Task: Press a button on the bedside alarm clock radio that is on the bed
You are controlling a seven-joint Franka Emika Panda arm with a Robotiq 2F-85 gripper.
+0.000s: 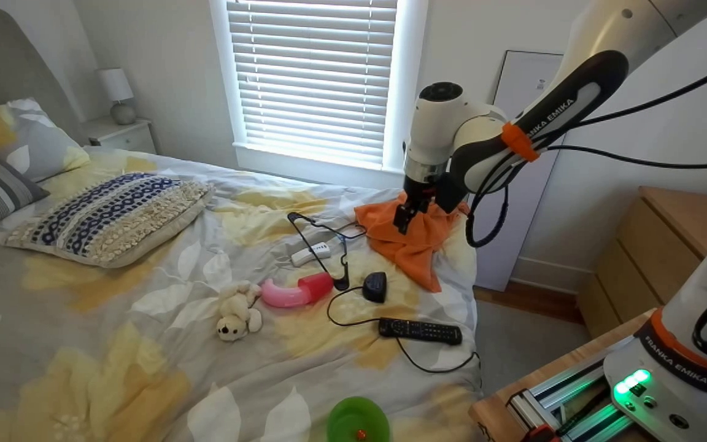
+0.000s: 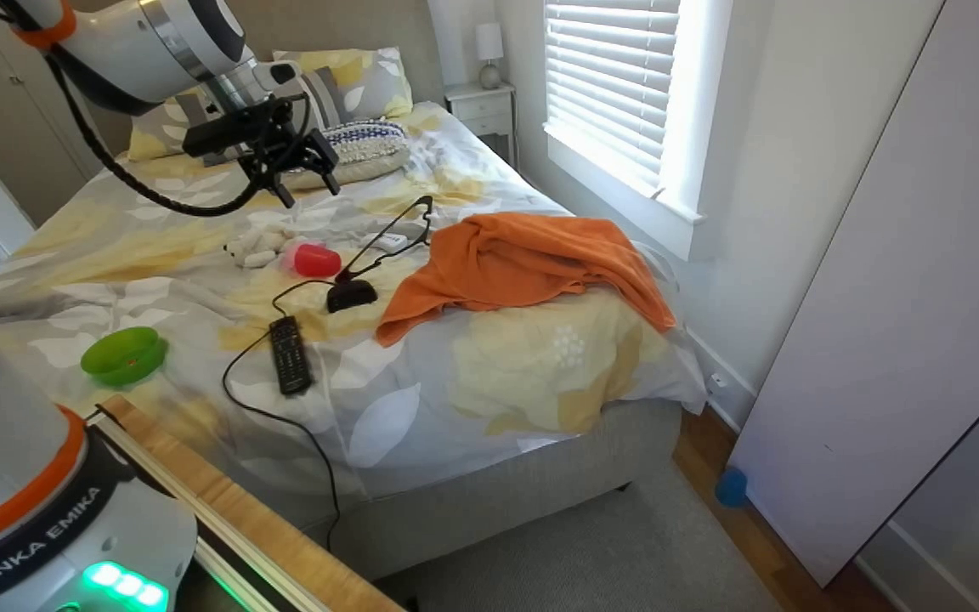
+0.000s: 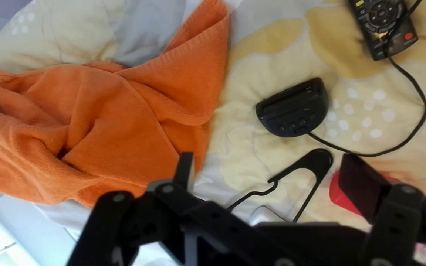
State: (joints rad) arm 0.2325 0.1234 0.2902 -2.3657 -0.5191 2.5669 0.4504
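The bedside alarm clock radio is a small dark, boxy device with a thin black cord. It lies on the bed [image 1: 163,344] and shows in both exterior views [image 1: 375,287] [image 2: 352,295]. In the wrist view the clock radio [image 3: 292,109] sits right of centre, with several small buttons on its sloped face. My gripper [image 2: 311,195] is above the bed, apart from everything on it. In the wrist view the gripper [image 3: 268,168] has its two fingers wide apart with nothing held. The clock radio lies beyond the fingertips in that view.
An orange cloth [image 1: 412,245] lies near the clock radio. A black hanger [image 3: 318,162], a pink-and-red object [image 1: 292,296], a white device [image 1: 309,253] and a black remote [image 1: 420,331] are close by. A plush toy [image 1: 238,310] and a green bowl [image 2: 124,357] also lie on the bed.
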